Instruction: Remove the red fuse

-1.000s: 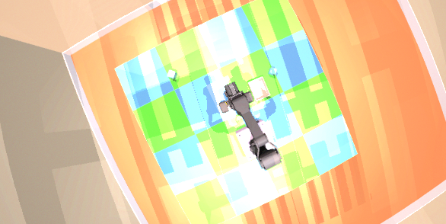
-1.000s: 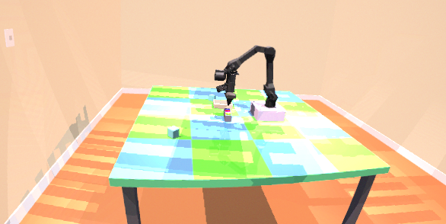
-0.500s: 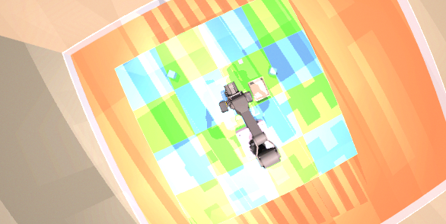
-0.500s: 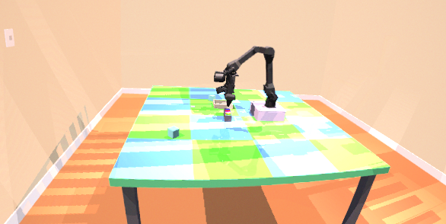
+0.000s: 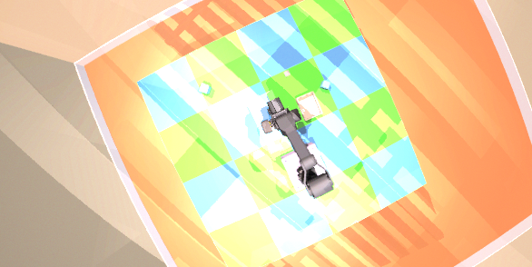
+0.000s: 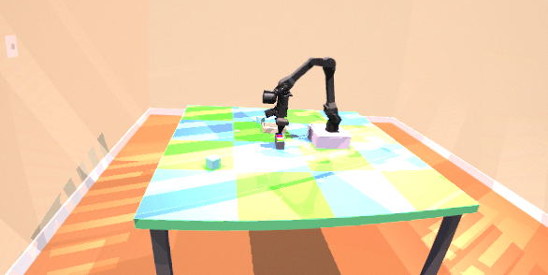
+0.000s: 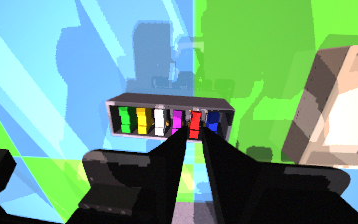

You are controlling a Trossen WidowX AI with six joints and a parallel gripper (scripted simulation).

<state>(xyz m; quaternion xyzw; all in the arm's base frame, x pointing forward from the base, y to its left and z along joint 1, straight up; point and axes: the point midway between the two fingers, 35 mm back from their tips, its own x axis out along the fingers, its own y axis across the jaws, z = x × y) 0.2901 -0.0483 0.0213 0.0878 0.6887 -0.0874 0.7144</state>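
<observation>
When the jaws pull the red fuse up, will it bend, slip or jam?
The red fuse looks like a small hard block, so it probably will not bend. It stands close between the magenta fuse and blue fuse, so a tilted pull may jam it. Its smooth faces might slip.

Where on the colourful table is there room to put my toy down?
Best room: the wide front stretch between the small pale blue cube and the patchwork table's near edge. It is crowded in the middle, where the black end effector hovers at the grey fuse block, with the beige tray beside it and the lilac robot base close by.
</observation>
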